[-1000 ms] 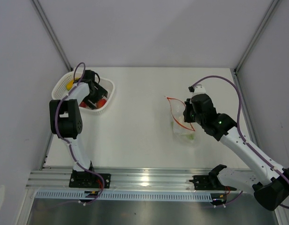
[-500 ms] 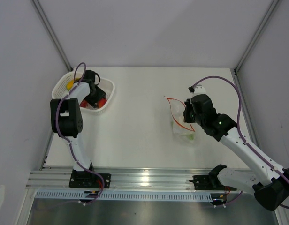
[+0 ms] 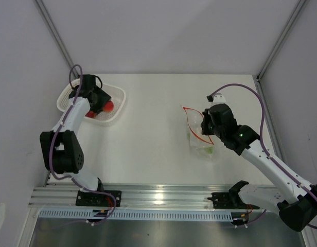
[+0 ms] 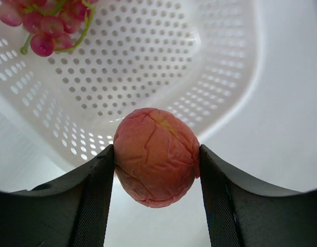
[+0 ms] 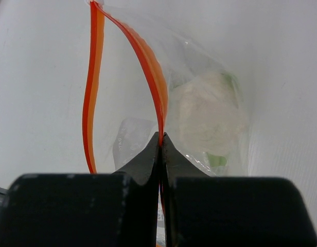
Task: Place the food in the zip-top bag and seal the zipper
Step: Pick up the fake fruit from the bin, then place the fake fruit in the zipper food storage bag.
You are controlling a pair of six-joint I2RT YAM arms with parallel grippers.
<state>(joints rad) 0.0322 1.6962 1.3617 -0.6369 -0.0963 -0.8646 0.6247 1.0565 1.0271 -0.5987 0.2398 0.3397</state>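
My left gripper (image 4: 157,157) is shut on a red-orange round fruit (image 4: 156,154) and holds it above the white mesh basket (image 3: 115,114). The same fruit (image 3: 108,106) shows red at the fingers in the top view. A red grape bunch (image 4: 45,23) lies at the basket's near side. On the right, my right gripper (image 5: 161,139) pinches one side of the zipper (image 5: 148,64), the red-orange strip of the clear zip-top bag (image 3: 202,136). The bag's mouth gapes open to the left. A white-and-green vegetable piece (image 5: 212,121) lies inside the bag.
The basket stands at the table's back left corner, close to the left wall. Purple cables loop over both arms. The aluminium rail (image 3: 158,198) with the arm bases runs along the near edge.
The left gripper closed on the round fruit and lifted it above the basket. The right arm and the bag stayed still.
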